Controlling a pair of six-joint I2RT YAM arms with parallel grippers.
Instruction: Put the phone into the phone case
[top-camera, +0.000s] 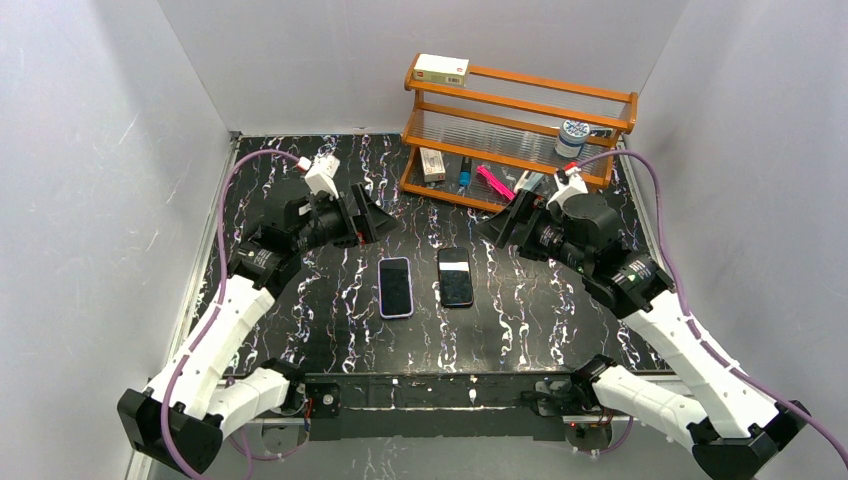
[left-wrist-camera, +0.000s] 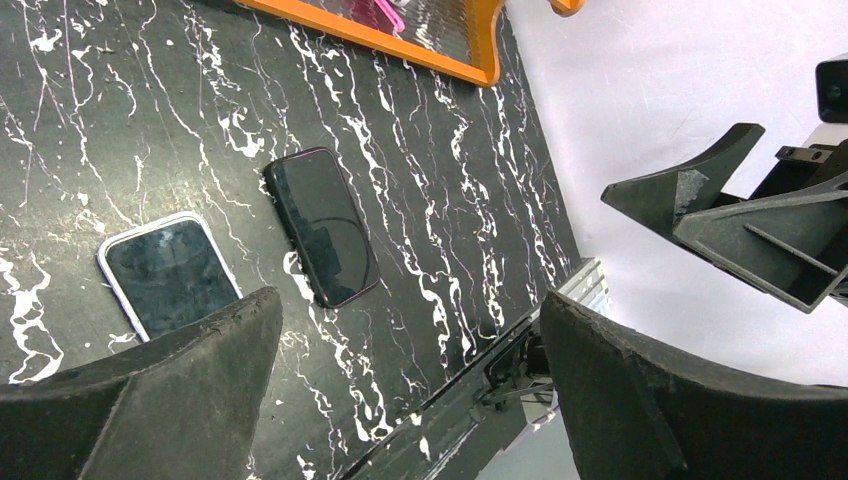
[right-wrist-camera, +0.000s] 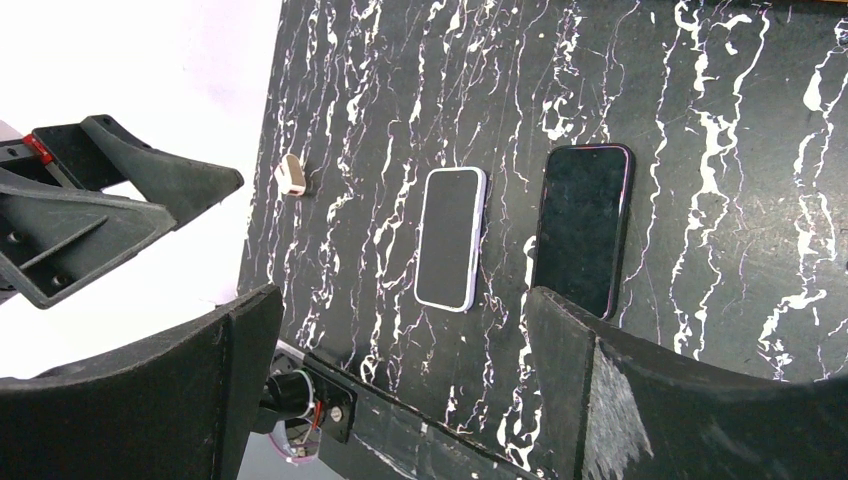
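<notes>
The phone case (top-camera: 395, 287) lies flat near the table's middle, a pale lavender rim around a dark face; it also shows in the wrist views (left-wrist-camera: 170, 275) (right-wrist-camera: 451, 238). Just to its right lies the phone (top-camera: 456, 276), black and glass-fronted (left-wrist-camera: 322, 225) (right-wrist-camera: 585, 228), apart from the case by a narrow gap. My left gripper (top-camera: 372, 216) hovers open behind and left of the case, with nothing between its fingers (left-wrist-camera: 410, 330). Behind and right of the phone, my right gripper (top-camera: 500, 228) hovers open and empty too (right-wrist-camera: 400, 320).
An orange shelf rack (top-camera: 520, 110) stands at the back right, holding a small box, a tin, a pink item and other bits. White walls enclose the black marbled table (top-camera: 330, 320). A small white object (right-wrist-camera: 291, 173) lies near the table's left edge.
</notes>
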